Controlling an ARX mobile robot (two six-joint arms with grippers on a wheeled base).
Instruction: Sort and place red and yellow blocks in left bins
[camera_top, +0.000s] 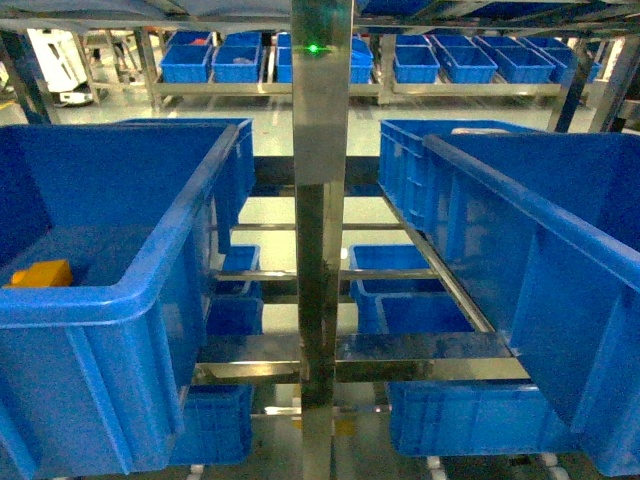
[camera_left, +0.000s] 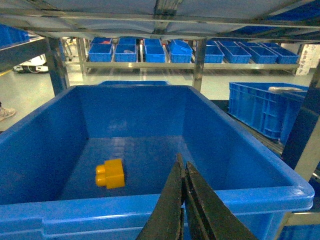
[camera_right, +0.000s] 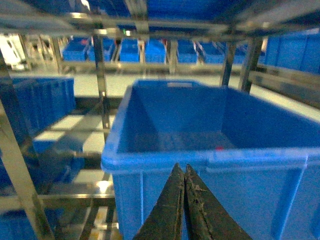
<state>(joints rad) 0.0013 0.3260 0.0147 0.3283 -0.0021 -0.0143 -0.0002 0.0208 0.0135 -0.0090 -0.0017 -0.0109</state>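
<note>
The orange-yellow block lies on the floor of a large blue left bin, studs pointing left. The head view has it in that bin's near left corner, inside the bin's rim. My left gripper is shut and empty, its tips just above the bin's near rim, to the right of the block. My right gripper is also shut and empty, in front of another blue crate. A small red spot shows just over that crate's near rim; its shape is hidden. Neither gripper shows in the head view.
A steel upright post stands in the middle between the left bin and the right crate. A second blue crate sits behind the left bin. Smaller blue trays sit on lower rack bars. More blue bins line far shelves.
</note>
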